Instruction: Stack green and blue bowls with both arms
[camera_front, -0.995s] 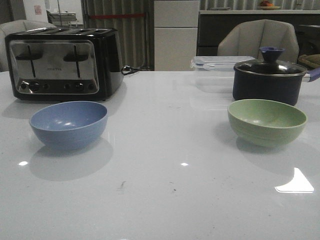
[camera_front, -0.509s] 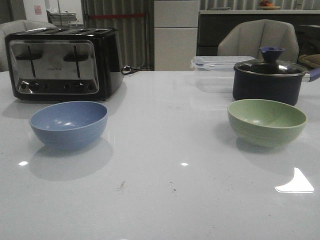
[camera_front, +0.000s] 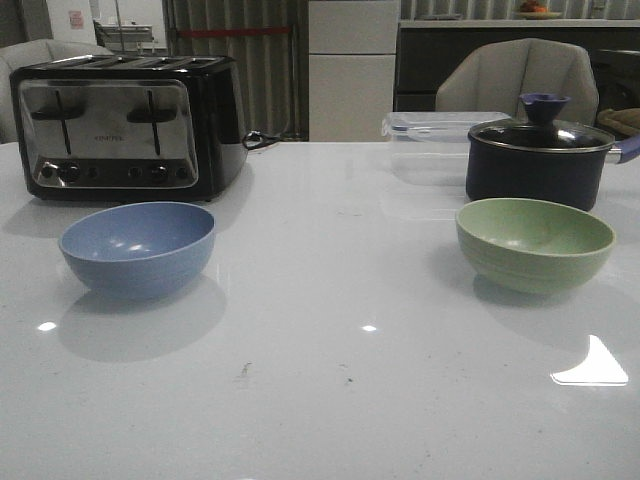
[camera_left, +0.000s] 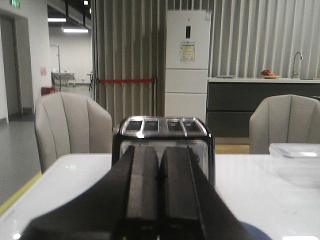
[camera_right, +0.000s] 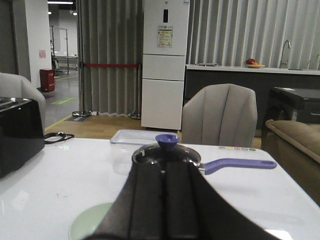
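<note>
The dusty blue bowl (camera_front: 137, 248) sits upright on the white table at the left, in front of the toaster. The pale green bowl (camera_front: 534, 243) sits upright at the right, in front of the dark pot. Neither arm shows in the front view. In the left wrist view my left gripper (camera_left: 160, 155) is shut and empty, pointing at the toaster, with a sliver of the blue bowl (camera_left: 260, 234) beside it. In the right wrist view my right gripper (camera_right: 166, 167) is shut and empty, with part of the green bowl (camera_right: 87, 222) beside it.
A black and silver toaster (camera_front: 125, 122) stands at the back left. A dark lidded pot (camera_front: 540, 158) with a blue knob and handle stands at the back right, and a clear lidded container (camera_front: 430, 140) next to it. Grey chairs (camera_front: 515, 78) stand beyond the table.
</note>
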